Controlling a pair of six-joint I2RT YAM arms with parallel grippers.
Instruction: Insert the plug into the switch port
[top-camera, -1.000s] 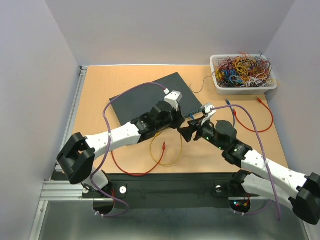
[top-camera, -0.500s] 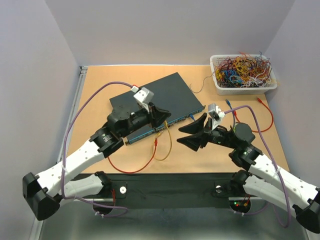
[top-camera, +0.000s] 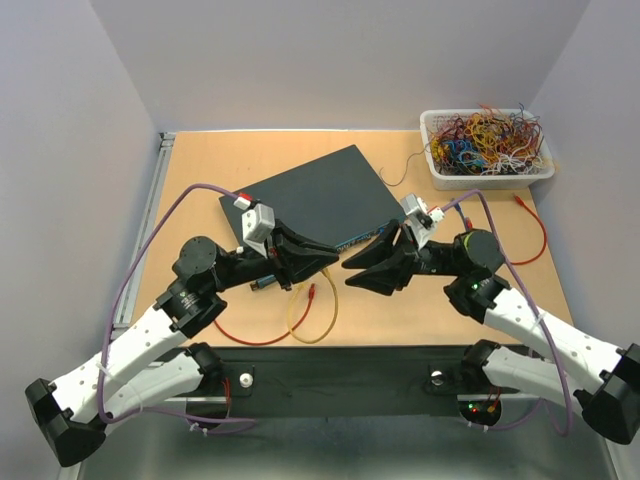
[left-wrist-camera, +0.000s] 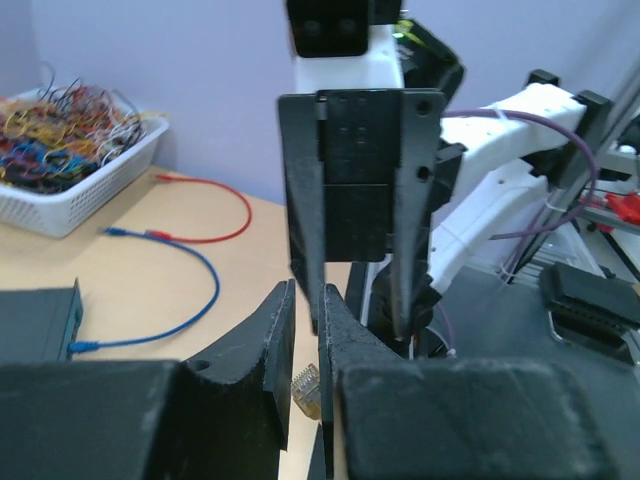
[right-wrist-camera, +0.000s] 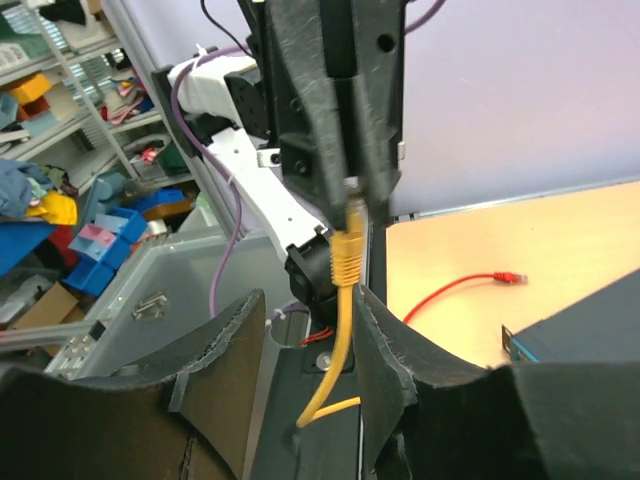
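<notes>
Plug (left-wrist-camera: 305, 388) is up off the bench (top-camera: 200, 170), its clear tip peeking out just under the left gripper (left-wrist-camera: 305, 305), whose fingers are pressed nearly together on it. Cut to the right wrist view and you get what that one hides: the yellow cable (right-wrist-camera: 340, 350) hangs straight down from the pinch, just beyond the fingertips of the right gripper (right-wrist-camera: 310, 300), which are spread wide. From the top, both grippers meet nose to nose at centre frame, just below the dark teal switch (top-camera: 320, 190). Its front face (top-camera: 362, 238) shows only as a thin blue strip there, so the switch port cannot be picked out. A white basket (top-camera: 487, 172) of wires sits upper right.
</notes>
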